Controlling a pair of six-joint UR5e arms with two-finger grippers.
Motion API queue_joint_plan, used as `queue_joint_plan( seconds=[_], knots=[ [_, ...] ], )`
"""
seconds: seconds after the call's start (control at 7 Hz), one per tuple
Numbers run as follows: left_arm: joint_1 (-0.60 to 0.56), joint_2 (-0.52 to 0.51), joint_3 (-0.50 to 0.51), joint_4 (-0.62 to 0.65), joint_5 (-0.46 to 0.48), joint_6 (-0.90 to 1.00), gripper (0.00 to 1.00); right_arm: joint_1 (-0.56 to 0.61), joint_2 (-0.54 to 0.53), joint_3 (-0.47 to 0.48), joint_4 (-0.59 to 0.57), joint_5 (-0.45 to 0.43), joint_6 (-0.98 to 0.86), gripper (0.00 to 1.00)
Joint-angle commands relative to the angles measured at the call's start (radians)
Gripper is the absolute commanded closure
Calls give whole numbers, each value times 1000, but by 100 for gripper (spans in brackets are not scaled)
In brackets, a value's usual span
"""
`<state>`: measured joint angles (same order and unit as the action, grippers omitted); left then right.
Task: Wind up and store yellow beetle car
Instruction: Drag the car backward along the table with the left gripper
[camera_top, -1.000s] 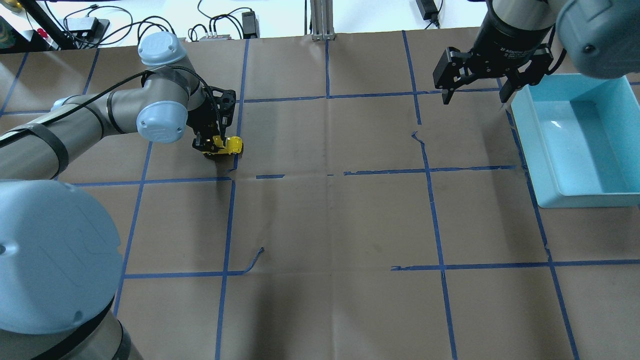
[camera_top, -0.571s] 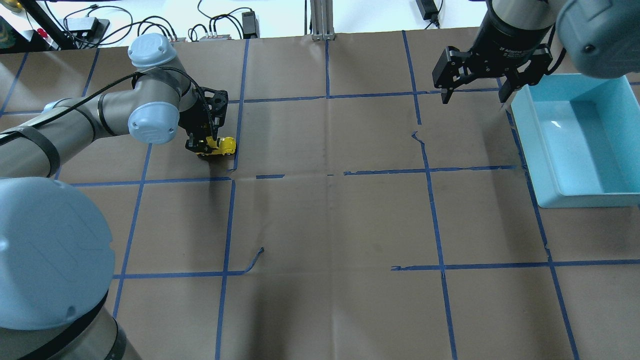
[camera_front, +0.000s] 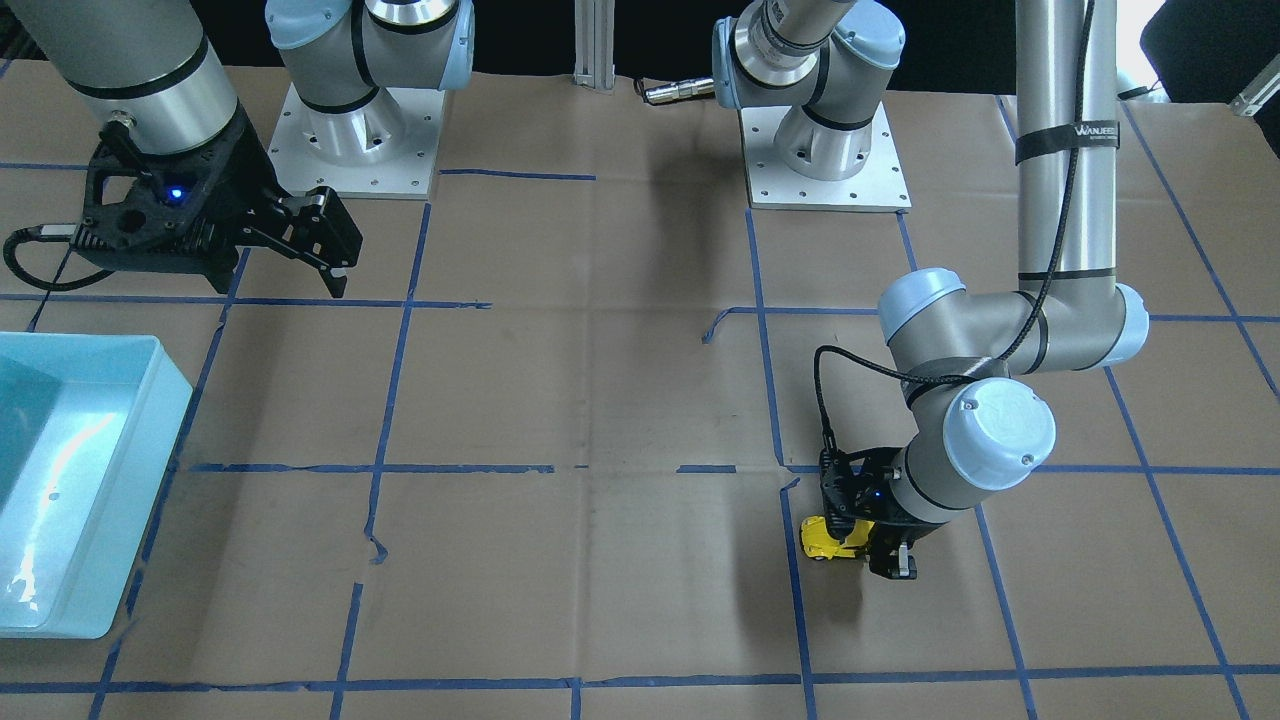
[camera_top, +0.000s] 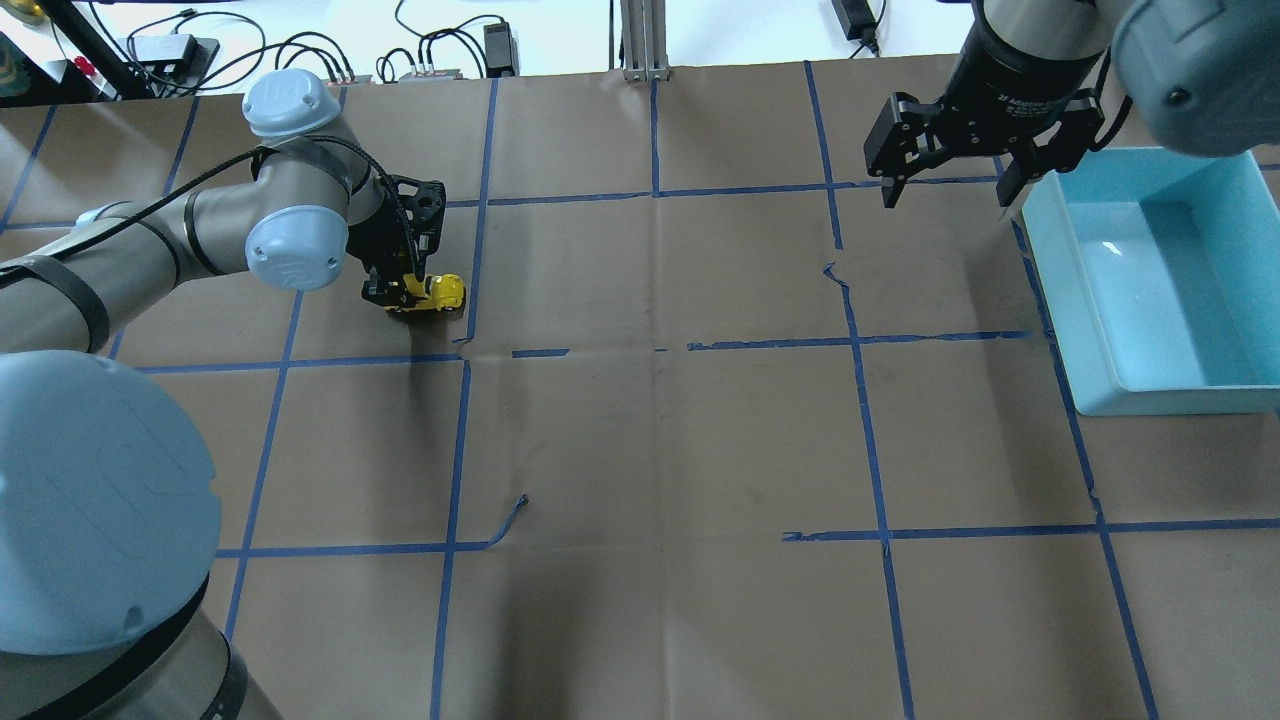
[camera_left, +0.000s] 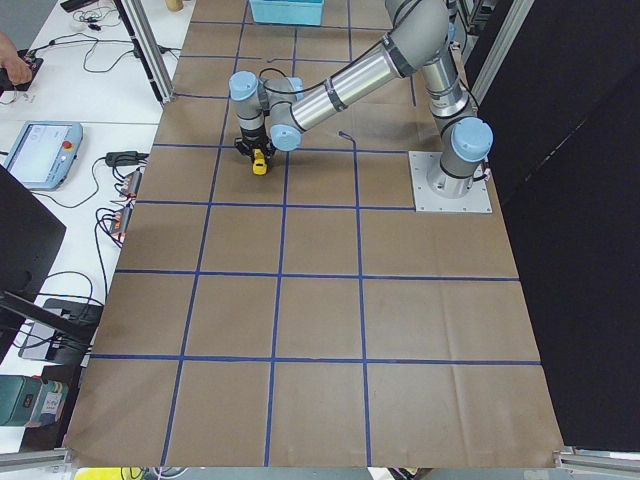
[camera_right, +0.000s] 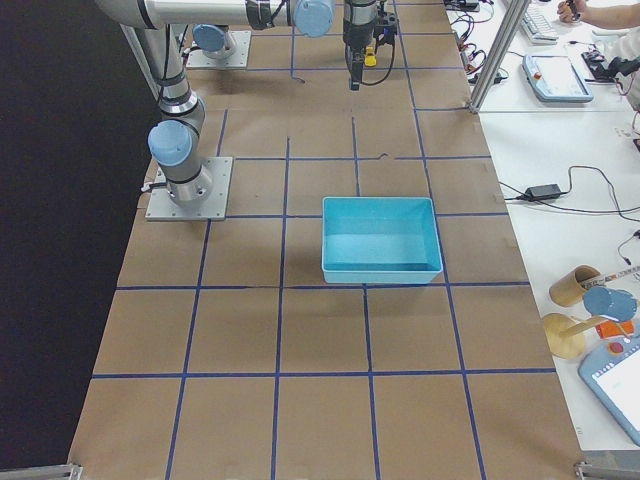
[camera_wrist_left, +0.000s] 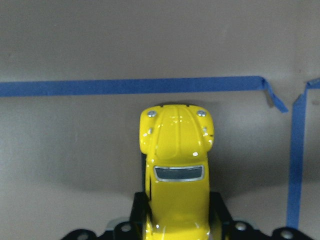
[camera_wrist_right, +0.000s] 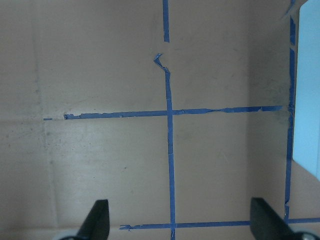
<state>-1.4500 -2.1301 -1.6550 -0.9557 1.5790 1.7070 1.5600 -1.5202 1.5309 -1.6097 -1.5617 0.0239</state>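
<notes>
The yellow beetle car (camera_top: 437, 292) sits low on the brown table at the left, gripped at its rear by my left gripper (camera_top: 400, 294), which is shut on it. In the left wrist view the car (camera_wrist_left: 176, 165) points away, nose toward a blue tape line. It also shows in the front-facing view (camera_front: 828, 540) below the left gripper (camera_front: 868, 548), and in the left side view (camera_left: 260, 160). My right gripper (camera_top: 948, 192) is open and empty, hovering high beside the light blue bin (camera_top: 1150, 290); its fingertips (camera_wrist_right: 97, 222) frame bare table.
The table is brown paper with a blue tape grid (camera_top: 655, 345). The bin stands at the right edge (camera_front: 60, 470). Cables and power bricks (camera_top: 440, 50) lie beyond the far edge. Torn tape curls up near the middle (camera_top: 512, 520).
My left gripper has pulled the car to the left, backward along the table, by a short distance. The right arm has not moved.
</notes>
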Motion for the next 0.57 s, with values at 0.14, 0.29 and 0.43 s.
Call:
queue_joint_plan(
  seconds=[0.14, 0.29, 0.43],
  knots=[
    [23, -2, -5, 2, 2, 9, 100, 0, 0, 2, 1, 3, 2, 0],
    [28, -1, -6, 2, 3, 19, 100, 0, 0, 2, 1, 5, 2, 0],
    [34, -2, -6, 2, 1, 20, 100, 0, 0, 2, 1, 6, 2, 0]
  ],
)
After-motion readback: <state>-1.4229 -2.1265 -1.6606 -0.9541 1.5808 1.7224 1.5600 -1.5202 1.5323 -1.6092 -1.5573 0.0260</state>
